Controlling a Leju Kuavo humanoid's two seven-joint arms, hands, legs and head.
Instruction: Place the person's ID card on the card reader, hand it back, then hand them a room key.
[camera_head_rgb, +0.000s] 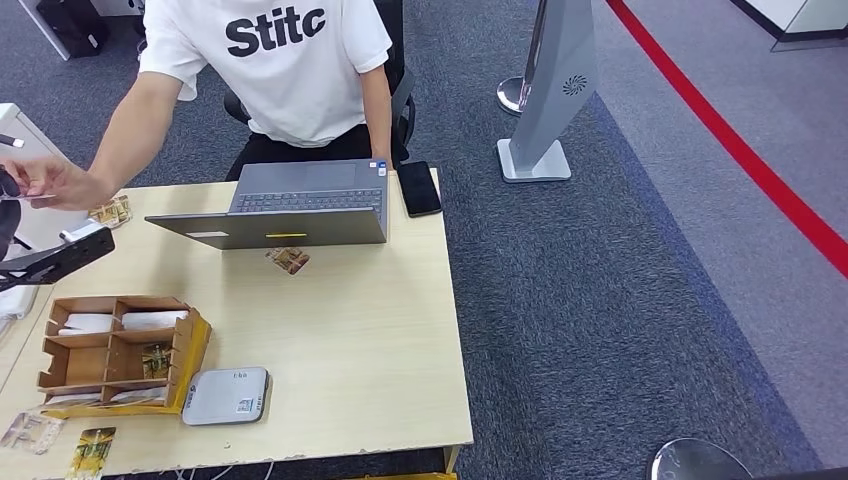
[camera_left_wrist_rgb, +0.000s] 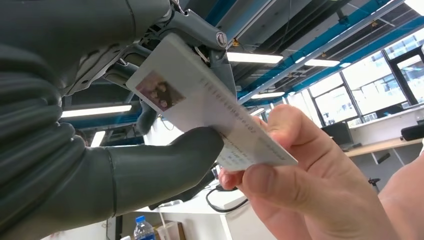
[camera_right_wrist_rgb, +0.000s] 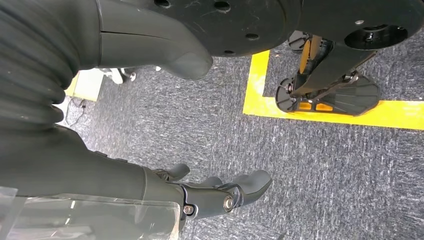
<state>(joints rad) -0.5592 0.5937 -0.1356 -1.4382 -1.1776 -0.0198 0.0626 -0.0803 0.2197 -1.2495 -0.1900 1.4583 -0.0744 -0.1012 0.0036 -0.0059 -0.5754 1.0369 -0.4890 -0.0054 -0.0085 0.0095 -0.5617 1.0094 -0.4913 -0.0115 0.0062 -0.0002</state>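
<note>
Your left hand (camera_left_wrist_rgb: 150, 165) pinches the ID card (camera_left_wrist_rgb: 210, 107) between its thumb and the darker fingers above, and the person's hand (camera_left_wrist_rgb: 305, 175) grips the same card at its other end, thumb underneath. From the head camera you see the person's hand (camera_head_rgb: 45, 182) reaching past the counter's (camera_head_rgb: 370, 330) far left corner, level with your left arm at the picture's edge. The card reader (camera_head_rgb: 227, 396) lies flat near the counter's front edge, touching the cardboard organizer (camera_head_rgb: 120, 357) beside it. A laptop (camera_head_rgb: 290, 205) sits open at the far side. Your right hand (camera_right_wrist_rgb: 220, 192) hangs over the carpet, fingers loosely apart and holding nothing.
</note>
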